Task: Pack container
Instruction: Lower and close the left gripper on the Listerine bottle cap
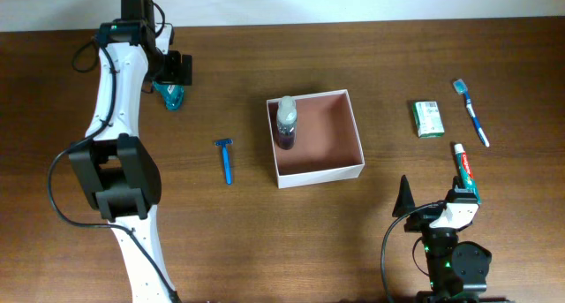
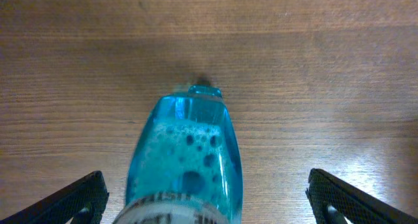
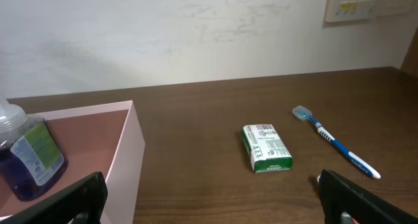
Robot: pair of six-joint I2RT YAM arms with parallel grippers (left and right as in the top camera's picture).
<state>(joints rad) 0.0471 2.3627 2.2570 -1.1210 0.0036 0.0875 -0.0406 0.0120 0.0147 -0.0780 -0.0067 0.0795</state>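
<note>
Container (image 1: 316,137) centre frame, one purple bottle (image 1: 285,122) inside. Around: one razor (image 1: 226,160), one packet (image 1: 428,118), one toothbrush (image 1: 471,112), one toothpaste tube (image 1: 465,172), one blue bottle (image 1: 172,95) upper left, below wide-spread left gripper (image 2: 206,185). Spread too, right gripper (image 3: 209,191). Brown wooden table (image 1: 397,56), pale wall (image 3: 163,34).

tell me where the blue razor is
In the overhead view, the blue plastic razor lies on the wooden table, left of the square white cardboard box.
</note>
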